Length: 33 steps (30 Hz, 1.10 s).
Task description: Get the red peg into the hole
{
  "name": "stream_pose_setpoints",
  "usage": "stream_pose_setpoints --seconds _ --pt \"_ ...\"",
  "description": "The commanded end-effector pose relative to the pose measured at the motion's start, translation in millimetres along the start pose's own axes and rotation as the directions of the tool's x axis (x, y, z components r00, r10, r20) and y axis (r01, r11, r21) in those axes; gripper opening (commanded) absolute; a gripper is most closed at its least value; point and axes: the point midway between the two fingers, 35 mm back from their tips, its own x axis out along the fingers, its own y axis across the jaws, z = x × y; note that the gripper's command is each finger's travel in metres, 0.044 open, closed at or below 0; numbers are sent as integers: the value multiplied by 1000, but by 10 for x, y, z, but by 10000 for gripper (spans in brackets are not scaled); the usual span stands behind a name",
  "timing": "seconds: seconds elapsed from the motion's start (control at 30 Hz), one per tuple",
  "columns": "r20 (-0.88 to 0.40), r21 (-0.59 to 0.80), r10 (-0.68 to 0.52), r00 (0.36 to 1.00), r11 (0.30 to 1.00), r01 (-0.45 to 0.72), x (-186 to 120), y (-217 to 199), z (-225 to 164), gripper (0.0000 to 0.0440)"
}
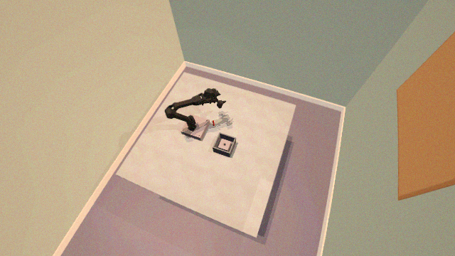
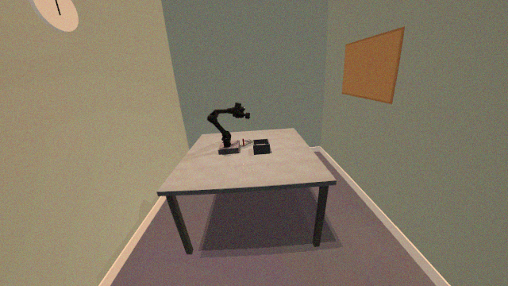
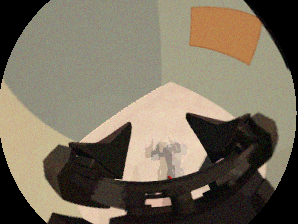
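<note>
black two-fingered gripper (image 1: 222, 103) (image 2: 248, 115) (image 3: 159, 120) spread wide, nothing held, high above the table. slim red peg (image 1: 213, 123) (image 2: 244, 142) (image 3: 170, 177) upright on the tabletop; a skewed descent could topple it.

In the wrist view, all but a speck of the peg (image 3: 170, 177) at lower centre is hidden behind the gripper (image 3: 160, 150). In the exterior view, the clock (image 2: 59, 16) is cut off at upper left, and the near wall of the box (image 2: 261, 149) hides its bottom.
</note>
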Motion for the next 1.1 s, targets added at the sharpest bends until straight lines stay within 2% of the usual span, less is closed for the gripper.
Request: stream_pose_setpoints --seconds 0.0,0.23,0.47,0.77,1.07 --pt "-43 126 -34 998 991 40 -20 -81 -78 440" --pt "-145 329 -77 986 937 121 -34 -190 -306 440" --pt "-258 500 -108 960 836 228 -59 -274 -566 440" --pt "-415 650 -129 900 650 393 -118 -351 -934 440" --pt "-577 705 -128 807 422 571 -203 -392 -1330 440"
